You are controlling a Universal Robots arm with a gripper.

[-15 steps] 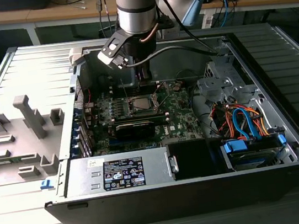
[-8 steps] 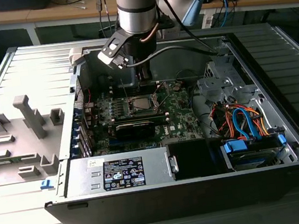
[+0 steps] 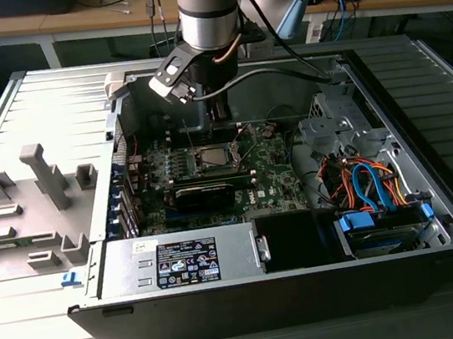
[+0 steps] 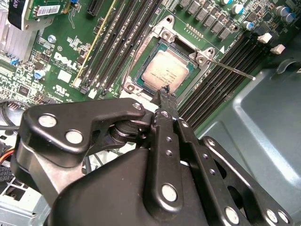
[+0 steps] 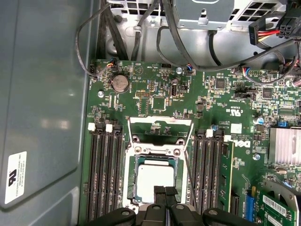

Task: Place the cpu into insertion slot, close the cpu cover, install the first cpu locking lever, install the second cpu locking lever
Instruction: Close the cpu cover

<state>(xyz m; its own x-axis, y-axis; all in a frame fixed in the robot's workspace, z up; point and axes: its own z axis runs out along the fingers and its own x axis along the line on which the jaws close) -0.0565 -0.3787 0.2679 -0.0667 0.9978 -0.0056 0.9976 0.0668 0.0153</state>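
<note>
The cpu lies flat in the insertion slot on the green board, silvery face up, also seen in the second wrist view. The cpu cover stands open, swung back from the socket toward the coin cell side. A thin locking lever sticks out free past one socket corner. My gripper is shut with nothing between its fingers. Its tips hover at the socket's edge, just over the rim beside the chip. In the exterior view the gripper hangs above the socket inside the open case.
Memory slots flank the socket on both sides. A long black card lies just in front of the socket. The power supply and a drive cage with coloured cables fill the near side. A grey fixture tray sits at the exterior view's left.
</note>
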